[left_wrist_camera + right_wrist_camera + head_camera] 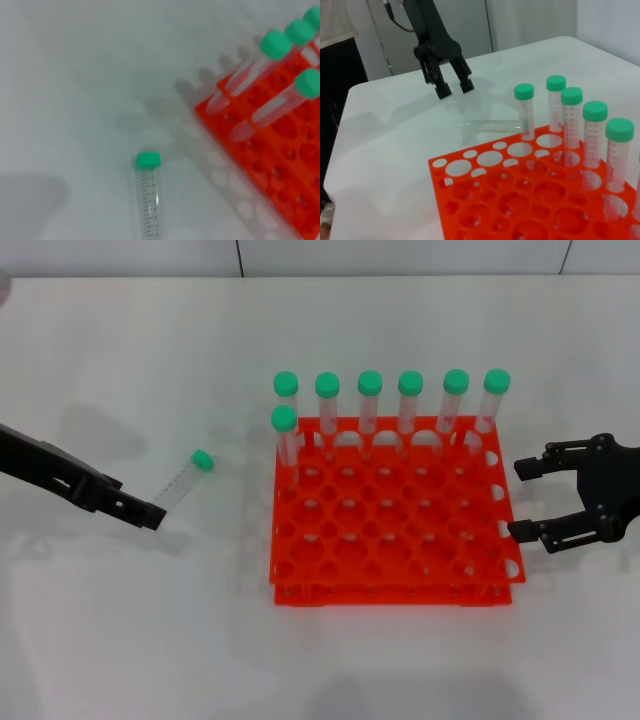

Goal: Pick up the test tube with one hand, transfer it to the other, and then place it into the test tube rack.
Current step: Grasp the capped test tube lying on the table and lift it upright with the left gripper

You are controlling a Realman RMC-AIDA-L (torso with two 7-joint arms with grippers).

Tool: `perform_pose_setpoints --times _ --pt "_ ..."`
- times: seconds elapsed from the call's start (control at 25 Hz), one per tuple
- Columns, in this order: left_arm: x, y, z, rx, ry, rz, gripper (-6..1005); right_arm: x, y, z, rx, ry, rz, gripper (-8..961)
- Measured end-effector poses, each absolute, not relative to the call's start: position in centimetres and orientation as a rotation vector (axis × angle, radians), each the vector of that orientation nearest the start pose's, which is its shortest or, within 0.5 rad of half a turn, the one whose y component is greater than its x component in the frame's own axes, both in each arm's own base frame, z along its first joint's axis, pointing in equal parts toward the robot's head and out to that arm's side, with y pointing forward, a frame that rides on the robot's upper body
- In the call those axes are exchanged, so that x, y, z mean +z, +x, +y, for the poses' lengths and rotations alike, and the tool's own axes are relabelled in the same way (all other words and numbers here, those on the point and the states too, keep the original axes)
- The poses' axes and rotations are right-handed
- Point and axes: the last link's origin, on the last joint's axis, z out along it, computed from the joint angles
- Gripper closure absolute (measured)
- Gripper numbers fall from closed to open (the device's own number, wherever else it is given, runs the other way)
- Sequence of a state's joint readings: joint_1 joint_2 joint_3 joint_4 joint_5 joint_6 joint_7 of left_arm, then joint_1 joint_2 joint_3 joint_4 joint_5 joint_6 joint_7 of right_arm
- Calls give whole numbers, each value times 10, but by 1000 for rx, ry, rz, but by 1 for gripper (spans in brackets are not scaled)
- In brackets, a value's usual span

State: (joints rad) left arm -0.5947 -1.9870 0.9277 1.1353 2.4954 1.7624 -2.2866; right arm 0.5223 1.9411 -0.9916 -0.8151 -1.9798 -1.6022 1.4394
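Observation:
The test tube point(182, 482) is clear with a green cap and lies flat on the white table, left of the orange-red rack point(395, 590). Its cap end points toward the rack. It also shows in the left wrist view point(148, 200) and the right wrist view point(492, 124). My left gripper point(140, 512) is open, low over the table at the tube's bottom end, and empty. It also shows in the right wrist view point(454, 90). My right gripper point(520, 500) is open and empty just right of the rack.
Several green-capped tubes point(410, 400) stand upright in the rack's back rows, also seen in the right wrist view point(570, 120). The rack shows in the left wrist view point(260, 150) and the right wrist view point(440, 200). White table point(150, 640) lies all around.

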Motion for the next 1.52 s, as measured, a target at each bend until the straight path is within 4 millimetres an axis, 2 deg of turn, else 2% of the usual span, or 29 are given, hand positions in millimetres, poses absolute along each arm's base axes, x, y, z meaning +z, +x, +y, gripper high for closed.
perform_pose_setpoints --times 0.24,0.6,0.92,1.52 --pt "55 -246 350 355 -2615 -1216 148 33 256 336 346 -2948 348 133" --pt "49 -248 356 389 -2565 -1207 151 32 257 337 341 -2940 349 132" --pt "37 -258 357 435 -2543 -1230 153 30 255 338 343 -2946 343 133" --pt "15 -255 361 514 -2526 -1234 159 26 254 338 350 -2944 349 134"
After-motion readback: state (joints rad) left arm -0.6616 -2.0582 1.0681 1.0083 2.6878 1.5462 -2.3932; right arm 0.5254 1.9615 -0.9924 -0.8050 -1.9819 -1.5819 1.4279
